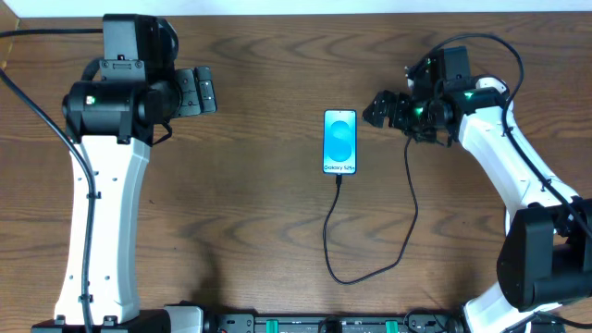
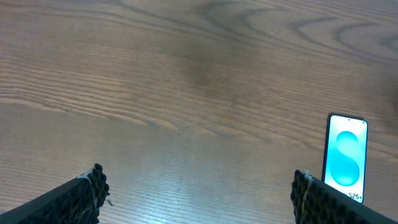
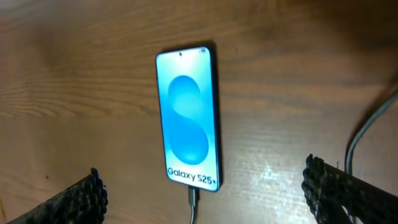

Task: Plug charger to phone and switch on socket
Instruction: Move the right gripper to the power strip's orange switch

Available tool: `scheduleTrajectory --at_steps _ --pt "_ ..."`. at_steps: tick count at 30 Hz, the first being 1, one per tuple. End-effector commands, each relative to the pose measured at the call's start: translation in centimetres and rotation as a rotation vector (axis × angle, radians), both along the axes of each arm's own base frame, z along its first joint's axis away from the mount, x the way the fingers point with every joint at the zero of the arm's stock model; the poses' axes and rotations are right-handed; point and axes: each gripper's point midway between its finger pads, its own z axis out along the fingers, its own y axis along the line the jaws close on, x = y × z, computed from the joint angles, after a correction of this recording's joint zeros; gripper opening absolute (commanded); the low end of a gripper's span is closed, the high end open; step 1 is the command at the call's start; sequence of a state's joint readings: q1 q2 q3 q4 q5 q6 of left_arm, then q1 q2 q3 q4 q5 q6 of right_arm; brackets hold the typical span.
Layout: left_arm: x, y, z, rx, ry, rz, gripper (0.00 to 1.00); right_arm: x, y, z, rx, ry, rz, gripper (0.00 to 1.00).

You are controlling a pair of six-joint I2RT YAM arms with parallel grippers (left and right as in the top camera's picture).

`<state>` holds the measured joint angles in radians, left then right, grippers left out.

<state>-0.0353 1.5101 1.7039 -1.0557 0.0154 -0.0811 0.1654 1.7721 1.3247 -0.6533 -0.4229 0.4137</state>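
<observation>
Phone (image 1: pixel 339 141) is lying flat mid-table, screen glowing blue with black "Galaxy S25+" text. Charger (image 1: pixel 370 268) plug is sitting in its bottom edge, black cable looping toward the near edge of the table (image 1: pixel 259 213). Bare wood is lying open on all sides. Left gripper (image 1: pixel 199 91) and right gripper (image 1: pixel 381 109) are both standing wide, holding nothing. Cable's far end is running out of sight behind the right arm (image 1: pixel 499 157).

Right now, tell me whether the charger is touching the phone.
Touching. The right wrist view shows the charger running straight into the bottom edge of the phone, with no gap; the overhead view agrees.
</observation>
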Motion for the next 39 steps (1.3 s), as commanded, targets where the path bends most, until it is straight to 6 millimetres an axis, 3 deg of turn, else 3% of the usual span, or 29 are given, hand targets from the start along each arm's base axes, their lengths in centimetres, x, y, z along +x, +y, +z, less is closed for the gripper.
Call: scheduleTrajectory --at_steps 1,4,10,15,18,19,20,25,31,39 --pt "-0.1 0.4 0.0 0.017 0.003 0.008 0.96 1.1 -1.2 2.4 -0.007 -0.087 0.029 0.99" --pt "-0.1 0.4 0.0 0.017 0.003 0.008 0.96 2.0 -2.8 4.4 -0.028 -0.145 0.065 0.99" --pt "-0.1 0.4 0.0 0.017 0.003 0.008 0.96 2.9 -9.2 9.7 -0.101 -0.185 0.012 0.99" --pt "-0.1 0.4 0.0 0.017 0.003 0.008 0.96 2.4 -14.7 13.0 -0.156 -0.216 -0.034 0.99" --pt "-0.1 0.4 0.0 0.017 0.003 0.008 0.96 1.3 -19.0 13.6 -0.191 -0.202 -0.084 0.99" --pt "-0.1 0.4 0.0 0.017 0.003 0.008 0.96 0.6 -21.5 13.3 -0.205 -0.186 -0.116 0.99" --pt "-0.1 0.4 0.0 0.017 0.003 0.008 0.96 0.3 -22.6 12.9 -0.212 -0.175 -0.130 0.99" --pt "-0.1 0.4 0.0 0.017 0.003 0.008 0.96 0.2 -26.4 10.8 -0.242 -0.157 -0.138 0.99" --pt "-0.1 0.4 0.0 0.017 0.003 0.008 0.96 1.3 -27.3 6.8 -0.216 -0.092 -0.138 0.99" --pt "-0.1 0.4 0.0 0.017 0.003 0.008 0.96 3.7 -26.9 1.2 -0.190 -0.039 -0.090 0.99"
